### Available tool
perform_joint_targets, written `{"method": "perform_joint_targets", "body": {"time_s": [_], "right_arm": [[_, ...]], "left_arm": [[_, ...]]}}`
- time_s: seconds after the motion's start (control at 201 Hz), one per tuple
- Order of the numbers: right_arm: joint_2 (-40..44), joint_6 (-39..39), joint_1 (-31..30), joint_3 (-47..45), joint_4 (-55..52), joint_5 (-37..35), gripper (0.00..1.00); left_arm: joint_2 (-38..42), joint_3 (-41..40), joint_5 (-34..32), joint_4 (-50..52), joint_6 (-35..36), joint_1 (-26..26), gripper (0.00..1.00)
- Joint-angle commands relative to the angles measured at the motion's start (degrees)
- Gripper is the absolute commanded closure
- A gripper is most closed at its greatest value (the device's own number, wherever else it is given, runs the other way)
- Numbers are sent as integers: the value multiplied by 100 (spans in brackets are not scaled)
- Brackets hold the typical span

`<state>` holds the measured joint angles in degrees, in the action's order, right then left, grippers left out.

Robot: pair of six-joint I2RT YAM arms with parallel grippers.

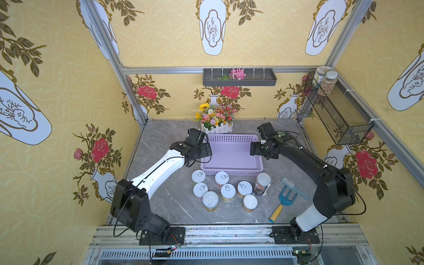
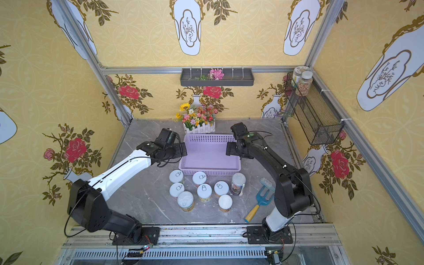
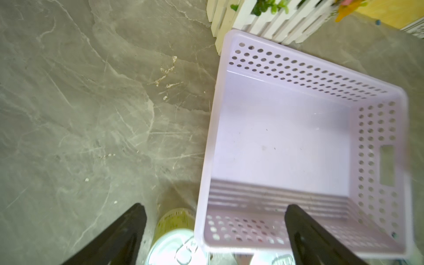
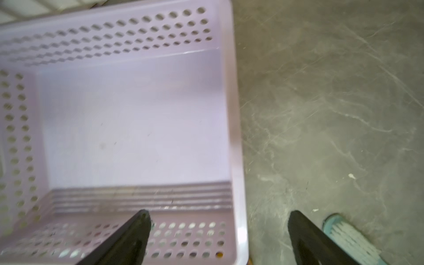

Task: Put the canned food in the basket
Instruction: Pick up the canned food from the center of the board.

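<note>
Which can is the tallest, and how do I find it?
Find the lavender basket on the grey table. Cans bunch in front of it; the tallest can stands at the end nearest the blue garden fork. It alone rises above the others, with a white lid and dark label.

Bright, even light with soft shadows; top views sharp, wrist views motion-blurred.

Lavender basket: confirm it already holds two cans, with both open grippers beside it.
Wrong: the basket is empty in both top views; the cans all stand on the table in front. The left gripper and right gripper are indeed open beside it.
</note>
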<state>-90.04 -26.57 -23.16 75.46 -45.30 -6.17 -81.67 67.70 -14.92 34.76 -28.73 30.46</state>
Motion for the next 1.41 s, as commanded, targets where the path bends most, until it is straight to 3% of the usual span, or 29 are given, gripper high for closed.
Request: {"method": "perform_joint_targets", "body": {"time_s": [0.0, 0.129, 0.249, 0.433, 0.587, 0.836, 1.12, 1.404], "right_arm": [[310, -23, -403, -153, -261, -696, 3], [505, -333, -1005, -97, -953, -960, 3], [724, -752, -1538, -84, -1449, -1184, 3], [1107, -1224, -1569, -310, -1961, -665, 3], [1364, -1164, -1419, -451, -2272, -128, 3], [1462, -1023, -1164, -594, -2437, 356, 3], [1367, -778, -760, -739, -2216, 934, 3], [1029, -719, -855, -591, -2400, 701, 2]], "left_arm": [[651, -403, 457, -544, 64, 140, 0], [1375, -755, 552, -810, -64, 572, 0], [1687, -946, 322, -995, -289, 1287, 0], [2071, -1542, 571, -1925, -617, 2058, 0], [2134, -1872, 841, -2496, -570, 2471, 0], [1971, -2112, 1293, -2833, -541, 2790, 0], [1888, -2088, 1148, -2664, -366, 2808, 0], [1852, -2130, 1175, -2628, -379, 2816, 0]]}}
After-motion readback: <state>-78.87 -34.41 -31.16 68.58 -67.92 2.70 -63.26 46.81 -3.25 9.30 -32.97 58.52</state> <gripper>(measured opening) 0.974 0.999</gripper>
